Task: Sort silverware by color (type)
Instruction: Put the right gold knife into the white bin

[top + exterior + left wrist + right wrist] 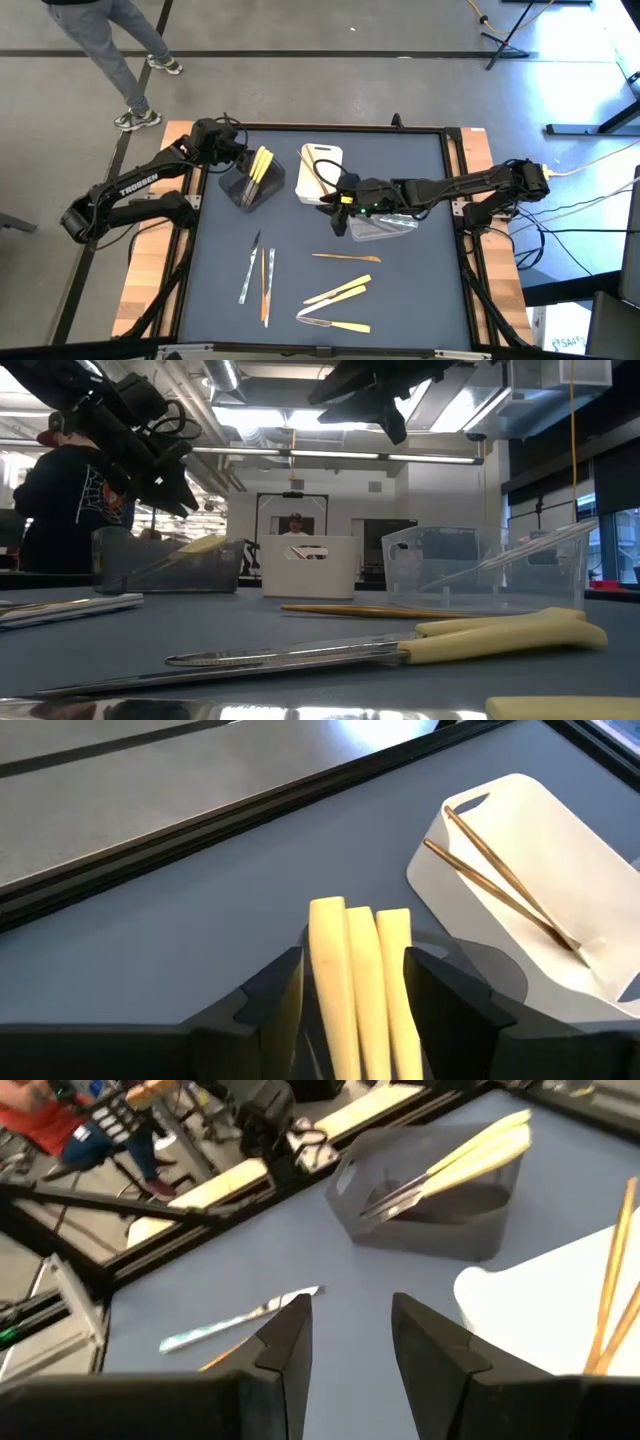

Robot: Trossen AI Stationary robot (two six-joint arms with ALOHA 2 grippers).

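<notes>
Left gripper (pixel 243 160) open over yellow-handled silverware (pixel 260 164) in black tray (pixel 272 186), right gripper (pixel 336 198) open, empty; utensils light, stiff, slippery, grab mid-handle

mat centre (pixel 300 235): open | rear: black tray (pixel 250 188), white tray (pixel 318 178) (close together)

Left hand (pixel 243 158) over black tray (pixel 252 187) of pale yellow utensils (pixel 260 165); right hand (pixel 335 195) between white tray (pixel 310 160) and clear tray (pixel 385 228).
</notes>
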